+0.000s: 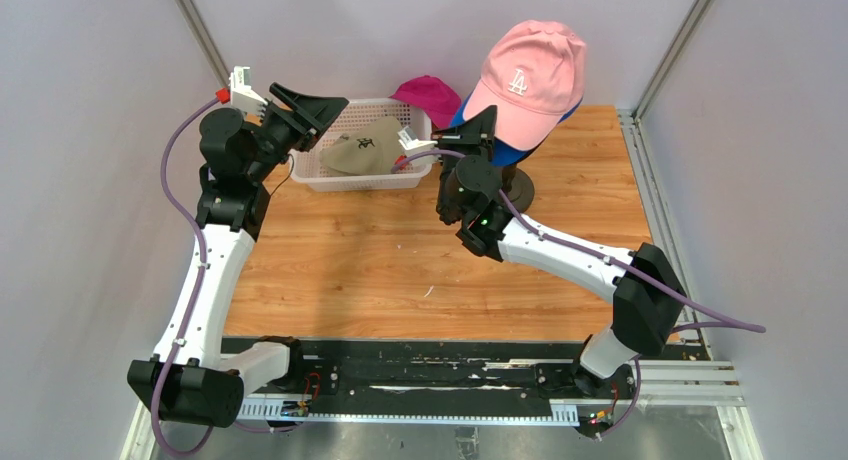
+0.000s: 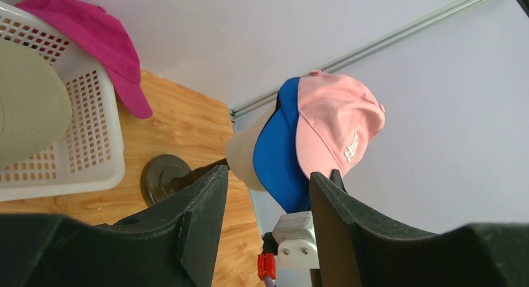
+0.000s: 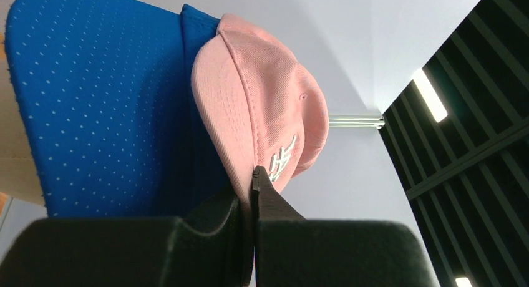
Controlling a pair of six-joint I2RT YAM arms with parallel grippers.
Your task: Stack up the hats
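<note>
The light pink cloth cap with a white stitched logo (image 1: 530,70) is smooth woven twill, matt, with raised seams. Under it, the royal blue fabric cap (image 3: 93,100) has a matt cloth pricked all over with tiny holes. The magenta cloth cap (image 1: 430,92) and the khaki cloth cap with a dark logo (image 1: 360,150) look soft and dull. The white perforated plastic basket (image 1: 340,177) has a slight sheen. The cream egg-shaped mannequin head (image 2: 242,159) is smooth and matt; its dark round base (image 2: 156,175) looks like dull metal. The wooden table (image 1: 400,270) shows a satin grain. The left gripper (image 2: 268,172) has black, finely grained matt plastic fingers (image 2: 199,218).
</note>
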